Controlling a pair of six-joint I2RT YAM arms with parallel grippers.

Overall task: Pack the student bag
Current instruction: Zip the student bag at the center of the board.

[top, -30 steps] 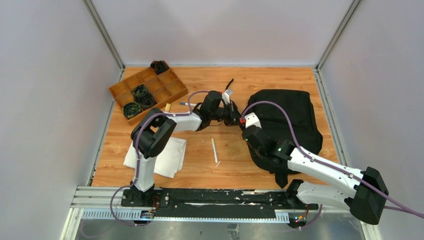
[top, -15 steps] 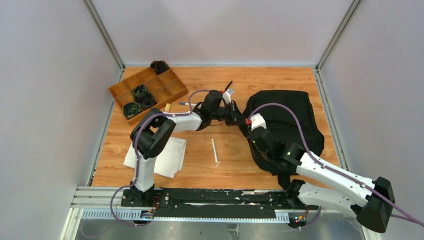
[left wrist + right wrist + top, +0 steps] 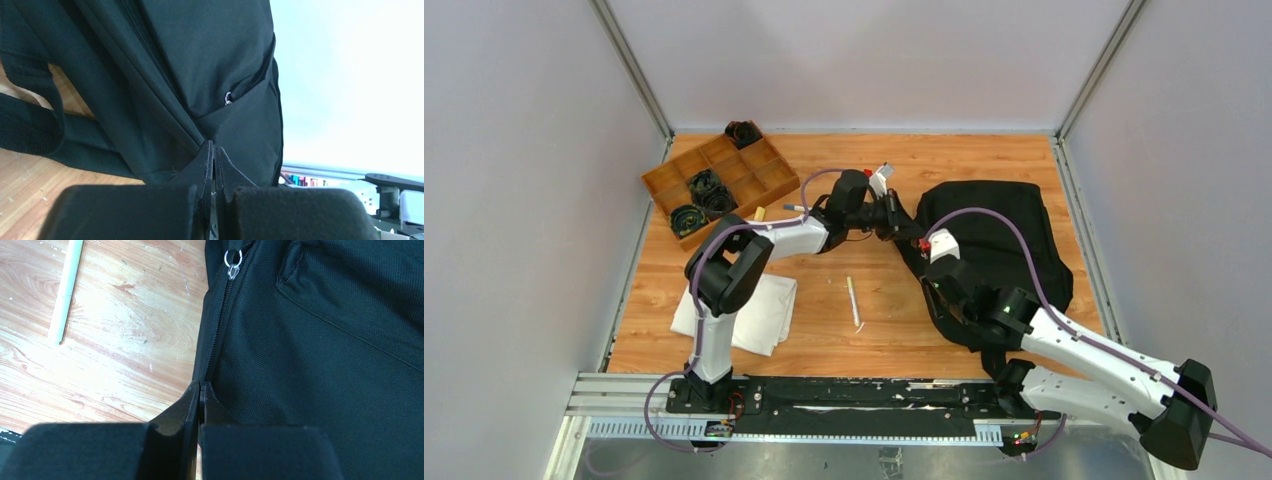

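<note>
The student bag, a large black backpack, lies on the right half of the wooden table. My left gripper is at its upper left edge. In the left wrist view the jaws are shut, pinching a fold of the bag's fabric. My right gripper is at the bag's left side. In the right wrist view its jaws are shut on the bag's edge along the zipper line. A silver zipper pull lies farther along that line.
A brown wooden compartment tray with black coiled items stands at the back left. A folded white cloth lies front left. A thin white stick lies mid-table, also in the right wrist view. A pen lies near the tray.
My left gripper has moved slightly back and up, drawing the bag's edge with it. My right arm has shifted slightly right, its gripper still on the bag's left side.
</note>
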